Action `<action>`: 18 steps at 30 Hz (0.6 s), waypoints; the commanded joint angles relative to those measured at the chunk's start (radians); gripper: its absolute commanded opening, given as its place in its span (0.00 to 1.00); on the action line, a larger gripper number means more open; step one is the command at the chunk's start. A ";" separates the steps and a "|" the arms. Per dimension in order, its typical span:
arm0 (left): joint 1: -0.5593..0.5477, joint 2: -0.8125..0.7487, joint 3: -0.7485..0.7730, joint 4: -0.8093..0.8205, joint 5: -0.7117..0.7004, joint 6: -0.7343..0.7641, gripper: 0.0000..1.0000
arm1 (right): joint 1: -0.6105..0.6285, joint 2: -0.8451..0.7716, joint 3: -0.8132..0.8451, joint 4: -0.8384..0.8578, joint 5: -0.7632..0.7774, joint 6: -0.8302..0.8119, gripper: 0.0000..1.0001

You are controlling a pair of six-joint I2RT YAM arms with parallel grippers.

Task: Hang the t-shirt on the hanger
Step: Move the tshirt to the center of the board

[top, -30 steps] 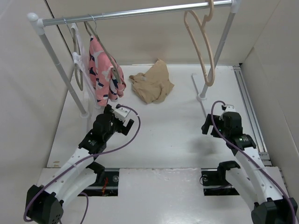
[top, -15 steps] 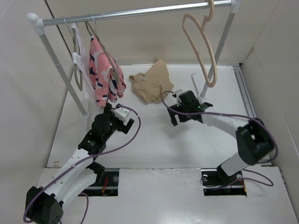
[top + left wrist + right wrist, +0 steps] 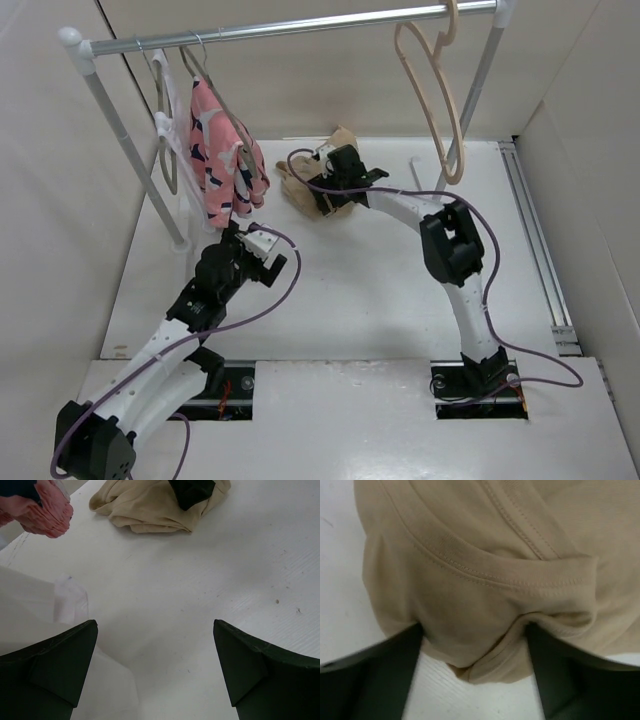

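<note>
While hanger [image 3: 420, 100] rides rail [image 3: 300, 26] — t-shirt [image 3: 299, 188] heaped, table [image 3: 350, 300].

- The t-shirt [image 3: 485, 555] fills most of the frame, with a stitched, ribbed band (collar or hem, hard to tell) curving across it.
- The right hand [image 3: 472, 645] has its dark fingers [image 3: 375, 680] wide apart, and a bulging fold of fabric sits between them.
- White worktop [image 3: 340, 580] shows at the left and below.

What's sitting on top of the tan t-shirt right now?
The right gripper, jaws open astride a bunched fold of the t-shirt. The fabric under it is covered from above.
</note>
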 commanded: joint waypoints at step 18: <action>0.007 0.144 0.037 0.067 0.159 -0.032 0.47 | 0.293 -0.610 -0.765 -0.166 0.018 -0.138 0.00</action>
